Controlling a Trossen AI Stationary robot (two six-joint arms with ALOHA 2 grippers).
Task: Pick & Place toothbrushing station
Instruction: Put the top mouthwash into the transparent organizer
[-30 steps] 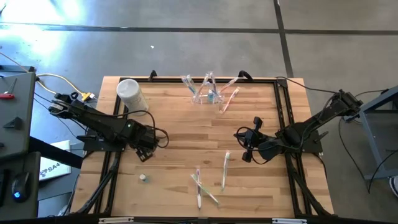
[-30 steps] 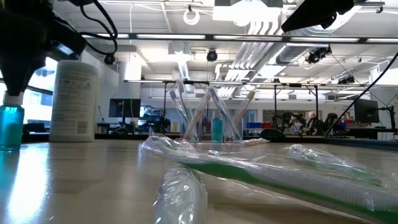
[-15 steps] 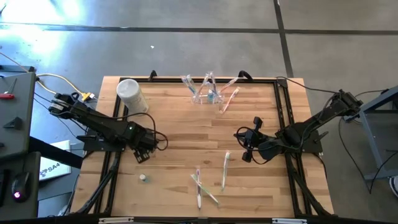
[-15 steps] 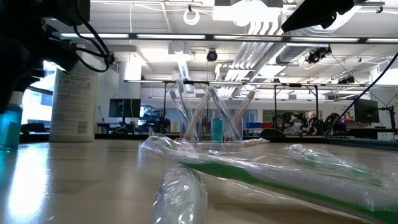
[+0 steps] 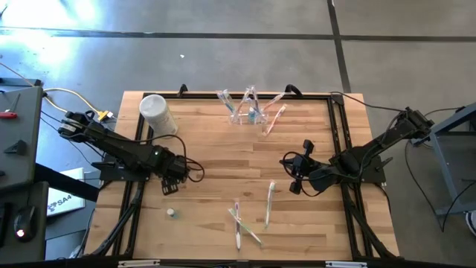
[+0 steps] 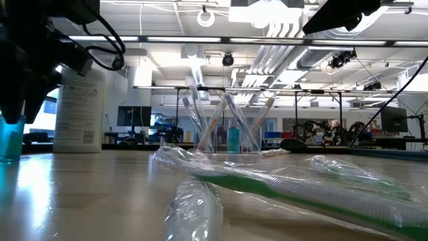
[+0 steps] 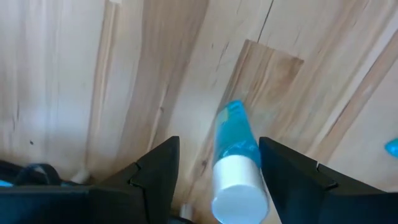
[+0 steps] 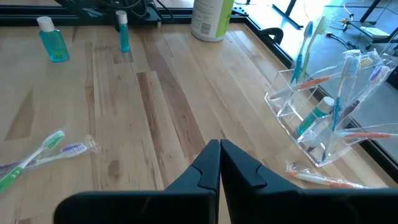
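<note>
Two arms work over the wooden desk (image 5: 216,171), and the left claw (image 7: 214,168) sits at the centre-left of the overhead frame, its fingers spread apart around a small blue bottle with a white cap (image 7: 236,165); from its own camera the bottle stands in the gap and neither finger seems to press it, so I'd call that claw released. The right claw (image 8: 219,163) waits right of centre in the overhead frame, fingers clenched together on nothing. The toothbrushing station (image 5: 249,112), a clear plastic holder with brushes and a blue tube poking out, stands at the upper middle of the overhead frame near the desk's far edge, well apart from both claws. To do this step well, I'd judge the left claw should centre on the bottle and close gently low on its body so it doesn't tip. The white canister (image 5: 158,114) stands at upper left, near the left arm's path. Wrapped toothbrushes (image 5: 245,219) lie loose at lower centre, and a small capped bottle (image 5: 170,213) sits at lower left, just below the claw.
</note>
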